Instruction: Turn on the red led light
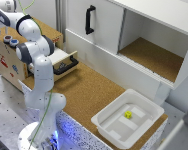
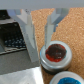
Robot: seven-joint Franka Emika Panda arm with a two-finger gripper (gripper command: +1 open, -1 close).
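red led light (image 2: 55,54) below jaws, jaws spread apart; no legible writing.

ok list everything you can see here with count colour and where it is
red led light: 1, reddish centre in a silver rim, on the wooden box top, just under the gripper
blue button: 1, blue centre, next to the red one
wooden box: 1, light wood, exterior view's left
drawer: 1, white with black handle, pulled open
cabinet: 1, white, open compartment on the exterior view's right
tray: 1, white, on the cork counter
yellow cube: 1, inside the tray
gripper: 1, fingers apart above the red light
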